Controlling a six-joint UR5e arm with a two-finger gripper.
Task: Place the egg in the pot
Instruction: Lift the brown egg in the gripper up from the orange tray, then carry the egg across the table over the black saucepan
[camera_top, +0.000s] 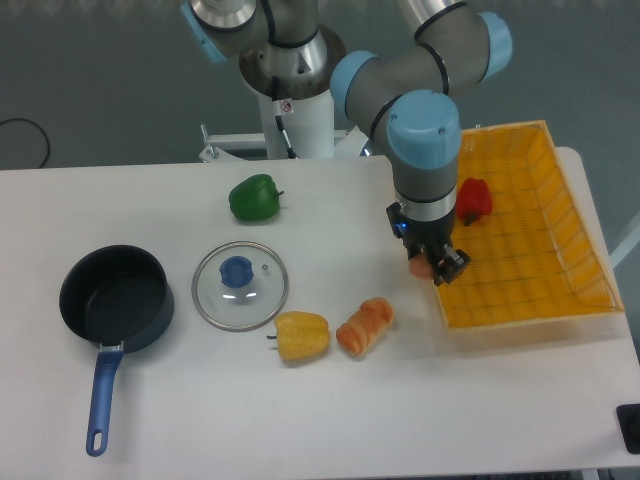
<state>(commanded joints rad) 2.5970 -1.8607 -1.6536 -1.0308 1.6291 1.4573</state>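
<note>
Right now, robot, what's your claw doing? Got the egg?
Claw down at the tray's left edge, egg between its fingers. Pot empty, far left. Glass lid and yellow pepper lie between.

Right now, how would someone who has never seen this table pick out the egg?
Start at the orange tray on the right and go to its left edge, under the arm's gripper. The egg is the small pinkish-orange oval at the fingers, far smaller and smoother than the striped croissant nearby.
</note>
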